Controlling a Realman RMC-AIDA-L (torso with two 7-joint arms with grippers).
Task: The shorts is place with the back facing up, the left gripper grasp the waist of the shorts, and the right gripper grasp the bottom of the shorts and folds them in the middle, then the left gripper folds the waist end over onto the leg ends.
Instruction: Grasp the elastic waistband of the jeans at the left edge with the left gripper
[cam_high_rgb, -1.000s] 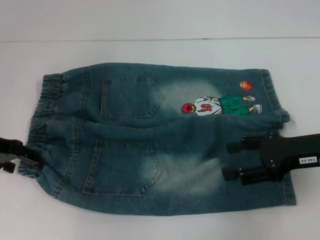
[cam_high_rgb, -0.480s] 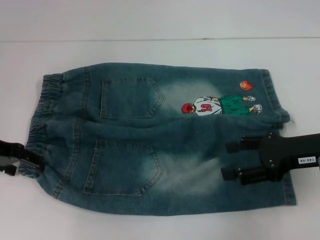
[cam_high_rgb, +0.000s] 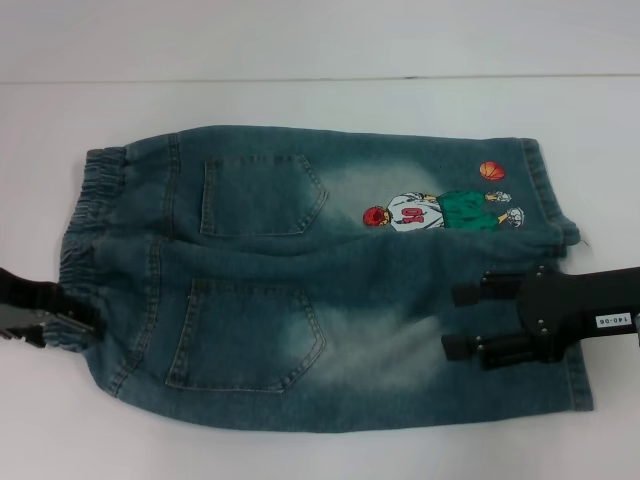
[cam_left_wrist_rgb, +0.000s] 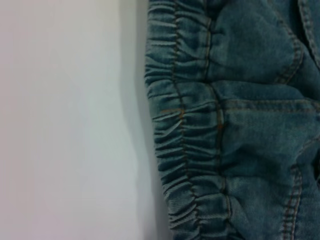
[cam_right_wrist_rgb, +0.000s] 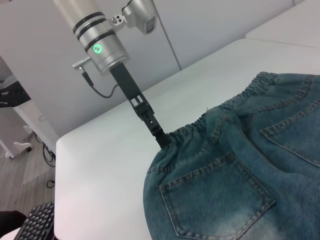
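The shorts (cam_high_rgb: 320, 275) lie flat and unfolded on the white tabletop (cam_high_rgb: 320, 100), back side up with both back pockets showing. They run across the tabletop: the waist of the shorts (cam_high_rgb: 85, 240), a puckered elastic band, points toward the tabletop's left edge, and the bottom of the shorts (cam_high_rgb: 555, 270), with its stitched leg hems, points toward the right edge. The embroidered cartoon figure (cam_high_rgb: 440, 212) and orange ball (cam_high_rgb: 491, 171) sit on the leg farther from the robot, close to its hem.

The left tool (cam_high_rgb: 65, 318) reaches in from the left edge and meets the waistband at its near corner; the right wrist view shows its black tip (cam_right_wrist_rgb: 162, 140) touching the gathered band there (cam_right_wrist_rgb: 200, 125). Whether its fingers are closed on the fabric I cannot tell. The left wrist view shows the ruffled band (cam_left_wrist_rgb: 185, 130), bare tabletop on one side and seamed denim on the other.

The right tool (cam_high_rgb: 462, 320) comes in from the right edge, its arm bearing a white label (cam_high_rgb: 610, 321). Its two black fingers (cam_high_rgb: 478, 294) are spread apart, over the near leg just inside the hem, holding nothing.
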